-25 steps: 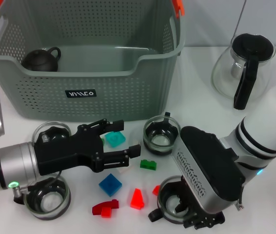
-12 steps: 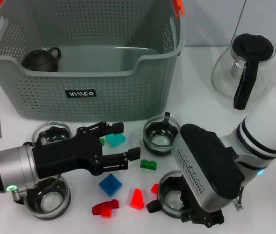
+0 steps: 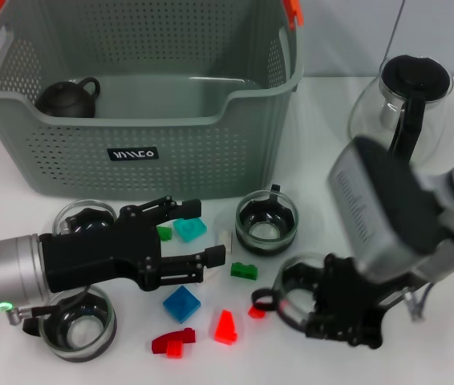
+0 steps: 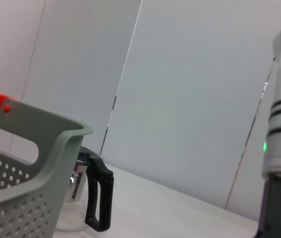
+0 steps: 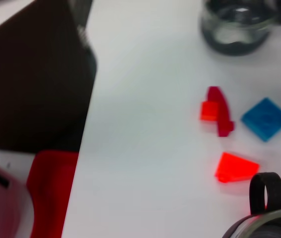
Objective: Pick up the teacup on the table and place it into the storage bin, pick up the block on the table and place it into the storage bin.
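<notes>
My right gripper [image 3: 333, 310] is shut on a glass teacup [image 3: 297, 290] and holds it above the table at front right; the cup's rim and black handle [image 5: 266, 194] show in the right wrist view. My left gripper [image 3: 208, 231] is open low over the table in front of the storage bin [image 3: 143, 154], and a teal block [image 3: 190, 228] lies below its fingers. Other teacups stand at centre [image 3: 265, 224], at front left [image 3: 77, 322], and behind the left gripper [image 3: 83, 218]. The storage bin's rim [image 4: 41, 141] shows at the left of the left wrist view.
Loose blocks lie in front: green [image 3: 244, 271], blue [image 3: 181, 304], a red wedge [image 3: 225, 326], a red arch [image 3: 173, 343]. A dark teapot [image 3: 68, 97] sits inside the bin. A glass teapot [image 3: 399, 104] with a black handle stands at the back right.
The right arm has risen, lifting the teacup off the table. The left gripper has drawn back slightly to the left, still open.
</notes>
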Controlling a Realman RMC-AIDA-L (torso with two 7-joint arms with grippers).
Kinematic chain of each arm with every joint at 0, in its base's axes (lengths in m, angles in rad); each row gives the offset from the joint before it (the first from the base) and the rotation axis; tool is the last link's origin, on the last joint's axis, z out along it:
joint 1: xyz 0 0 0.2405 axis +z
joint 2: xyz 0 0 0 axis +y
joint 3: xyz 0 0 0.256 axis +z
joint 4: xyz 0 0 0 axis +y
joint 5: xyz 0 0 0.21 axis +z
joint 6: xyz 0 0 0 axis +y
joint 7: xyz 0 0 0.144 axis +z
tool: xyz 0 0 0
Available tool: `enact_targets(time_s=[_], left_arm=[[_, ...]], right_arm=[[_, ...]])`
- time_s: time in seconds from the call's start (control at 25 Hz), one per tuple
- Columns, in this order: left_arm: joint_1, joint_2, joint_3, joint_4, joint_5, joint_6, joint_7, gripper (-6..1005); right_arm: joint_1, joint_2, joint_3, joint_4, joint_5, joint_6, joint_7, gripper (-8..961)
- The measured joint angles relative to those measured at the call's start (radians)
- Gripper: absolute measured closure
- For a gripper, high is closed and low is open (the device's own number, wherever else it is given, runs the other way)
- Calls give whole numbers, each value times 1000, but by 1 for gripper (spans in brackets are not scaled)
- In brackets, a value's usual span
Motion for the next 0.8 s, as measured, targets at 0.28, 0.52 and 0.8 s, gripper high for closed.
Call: enact_targets(time_s=[0.28, 0.52, 0.8], left_arm=[[7, 7, 0, 12, 15, -3, 3, 123], [9, 8, 3, 13, 38, -23, 8, 123], [17, -1, 11, -1, 62, -45, 9, 123]], right_arm=[[-12, -2, 238, -121, 11, -167, 81, 878], [73, -4, 428, -232, 145, -310, 167, 874], [229, 0, 562, -232, 219, -294, 274, 870]])
